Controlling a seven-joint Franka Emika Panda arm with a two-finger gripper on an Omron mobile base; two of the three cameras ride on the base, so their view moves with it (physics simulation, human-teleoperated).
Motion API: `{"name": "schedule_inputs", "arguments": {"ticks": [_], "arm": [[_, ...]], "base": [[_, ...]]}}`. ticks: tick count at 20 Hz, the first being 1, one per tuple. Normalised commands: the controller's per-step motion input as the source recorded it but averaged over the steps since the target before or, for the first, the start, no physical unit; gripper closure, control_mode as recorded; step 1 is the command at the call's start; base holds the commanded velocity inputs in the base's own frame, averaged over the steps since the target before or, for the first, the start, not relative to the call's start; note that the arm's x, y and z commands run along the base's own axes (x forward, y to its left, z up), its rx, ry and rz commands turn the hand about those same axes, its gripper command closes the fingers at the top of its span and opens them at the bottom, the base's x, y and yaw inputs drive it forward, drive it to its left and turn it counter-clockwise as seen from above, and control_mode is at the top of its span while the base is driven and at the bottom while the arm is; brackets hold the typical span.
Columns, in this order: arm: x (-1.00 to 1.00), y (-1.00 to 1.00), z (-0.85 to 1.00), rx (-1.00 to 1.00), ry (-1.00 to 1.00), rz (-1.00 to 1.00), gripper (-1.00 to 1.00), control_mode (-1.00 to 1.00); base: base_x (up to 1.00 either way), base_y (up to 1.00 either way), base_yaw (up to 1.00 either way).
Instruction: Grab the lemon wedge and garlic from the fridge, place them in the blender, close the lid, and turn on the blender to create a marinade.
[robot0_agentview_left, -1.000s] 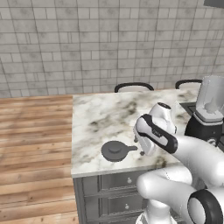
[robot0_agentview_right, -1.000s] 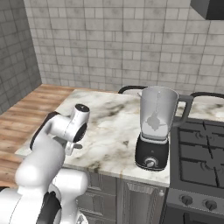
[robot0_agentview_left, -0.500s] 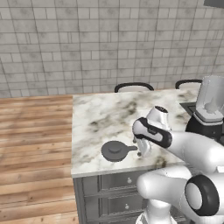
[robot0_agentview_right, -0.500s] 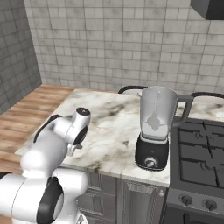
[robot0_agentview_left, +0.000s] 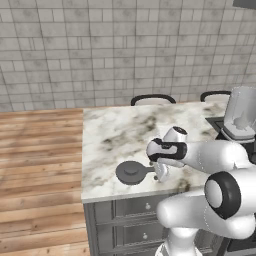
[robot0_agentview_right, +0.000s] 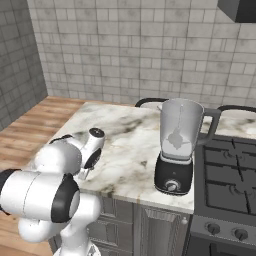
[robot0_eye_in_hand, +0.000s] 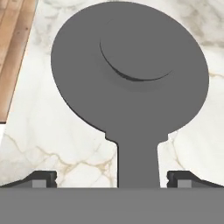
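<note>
On the veined marble worktop (robot0_agentview_left: 115, 135) the tall clear blender (robot0_agentview_right: 177, 145) stands uncapped by the stove, while its flat, matte dark lid (robot0_agentview_left: 132, 172) lies near the front edge, its tab at three o'clock, straddled by the released end effector (robot0_agentview_left: 161, 172), seemingly poised to grasp it.

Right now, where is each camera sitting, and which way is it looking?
Left base view: behind the arm's left, looking forward and down at the marble counter; the white arm reaches to the lid.
Right base view: behind the arm's right, facing the blender and stove; the arm bulks at lower left.
Hand view: on the hand, looking down at the lid, open jaws either side of its tab.
Shared: both base views show the counter and blender; left base and hand views show the lid.
</note>
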Motion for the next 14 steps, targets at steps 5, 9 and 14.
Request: {"name": "schedule_inputs", "arguments": {"ticks": [5,9,14], "arm": [[0.33,0.00,-0.27,0.00,0.00,0.01,-1.00,-1.00],[0.22,0.00,-0.21,0.00,0.00,0.00,-1.00,-1.00],[0.19,0.06,-0.25,0.00,0.00,0.00,-1.00,-1.00]], "base": [[0.00,0.00,0.00],[0.00,0.00,0.00],[0.00,0.00,0.00]]}}
